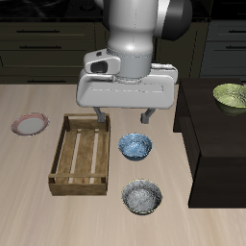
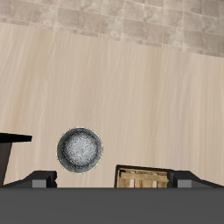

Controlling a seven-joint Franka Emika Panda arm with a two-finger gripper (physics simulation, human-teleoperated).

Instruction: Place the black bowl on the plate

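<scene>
Here, going left to right across the exterior view, I am seeing the plate lying flat at the left edge of the frame, on the pale wooden table. Just right of it, but apart, a wooden crate is sitting open-topped. Right of the crate, a blue-patterned bowl is resting near the centre, and the black bowl is sitting upright below it, toward the bottom of the frame, well apart from the plate. I am holding the gripper above the crate and the blue-patterned bowl, its fingers spread apart and gripping nothing. At the upper right, a pale green bowl is sitting on a dark cabinet. In the wrist view, the black bowl is showing its speckled grey inside.
</scene>
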